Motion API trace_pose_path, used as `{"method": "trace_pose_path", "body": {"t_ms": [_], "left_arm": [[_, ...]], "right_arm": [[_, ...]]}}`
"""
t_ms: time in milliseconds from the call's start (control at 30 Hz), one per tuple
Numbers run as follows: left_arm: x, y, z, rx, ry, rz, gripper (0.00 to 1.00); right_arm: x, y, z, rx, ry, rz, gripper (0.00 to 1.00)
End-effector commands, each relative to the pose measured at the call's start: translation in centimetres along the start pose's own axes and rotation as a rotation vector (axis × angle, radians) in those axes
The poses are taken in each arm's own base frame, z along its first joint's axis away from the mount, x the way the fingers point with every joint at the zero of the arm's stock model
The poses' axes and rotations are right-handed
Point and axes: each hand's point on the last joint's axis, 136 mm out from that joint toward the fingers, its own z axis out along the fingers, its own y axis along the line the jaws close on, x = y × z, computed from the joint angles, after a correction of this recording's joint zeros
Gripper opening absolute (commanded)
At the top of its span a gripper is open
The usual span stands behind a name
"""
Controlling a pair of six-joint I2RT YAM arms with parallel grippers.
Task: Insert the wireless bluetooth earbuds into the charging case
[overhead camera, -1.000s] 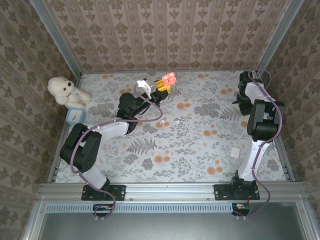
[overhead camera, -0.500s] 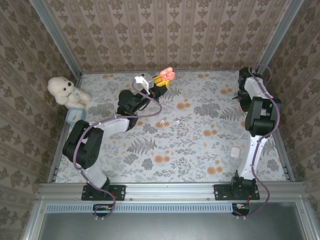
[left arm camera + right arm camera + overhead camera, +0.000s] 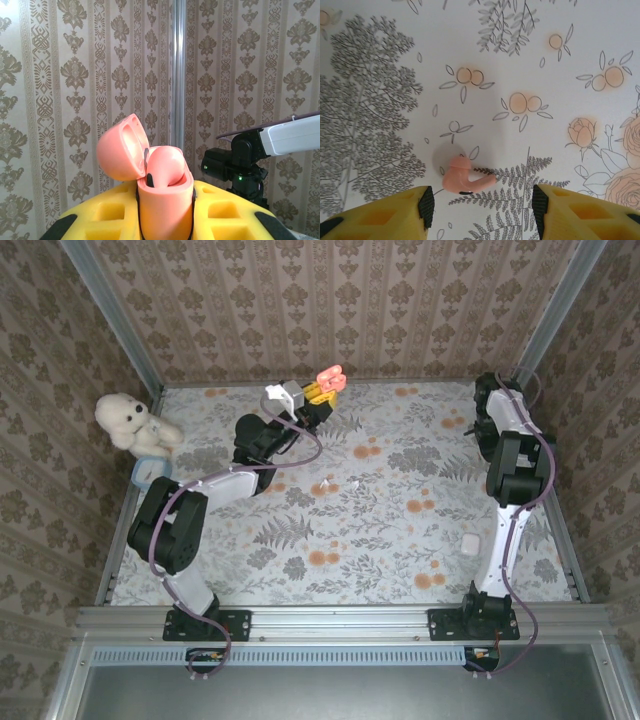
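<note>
My left gripper (image 3: pixel 165 222) is shut on the pink charging case (image 3: pixel 165 205), which it holds upright in front of the back wall. The lid (image 3: pixel 120 150) is hinged open to the left. One pink earbud (image 3: pixel 167 165) sits in the case. From above, the case (image 3: pixel 329 378) is near the table's far edge. My right gripper (image 3: pixel 481 202) is open at the far right of the table, pointing down. A second pink earbud (image 3: pixel 462 179) lies on the floral table just ahead of its yellow fingers (image 3: pixel 395 215), untouched.
Two tiny white pieces (image 3: pixel 325 485) lie mid-table and a white case (image 3: pixel 469 542) rests near the right arm. A teddy bear (image 3: pixel 125 420) and a blue object (image 3: pixel 150 470) sit at the far left. Patterned walls close in the back and sides.
My left gripper has carried the open case up and toward the back wall. The right arm has shifted only slightly over the pink earbud.
</note>
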Motion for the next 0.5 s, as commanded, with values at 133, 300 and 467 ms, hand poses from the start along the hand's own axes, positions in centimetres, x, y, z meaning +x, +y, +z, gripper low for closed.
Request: {"method": "trace_pose_path", "body": {"t_ms": [133,300,467], "left_arm": [[-1.5,1.0,0.2,-0.015,-0.059,0.000,0.00],[-1.3,1.6,0.0,-0.029,-0.055,-0.005,0.00],[-1.1,1.9,-0.2,-0.037,-0.051,-0.014,0.00]], "right_arm": [[1.4,-1.2,0.9,0.085,0.002,-0.016,0.55],[1.3,-1.3,1.2,0.095,-0.008,-0.015,0.53],[1.0,-1.1,1.4,0.098,-0.016,-0.009,0.53]]}}
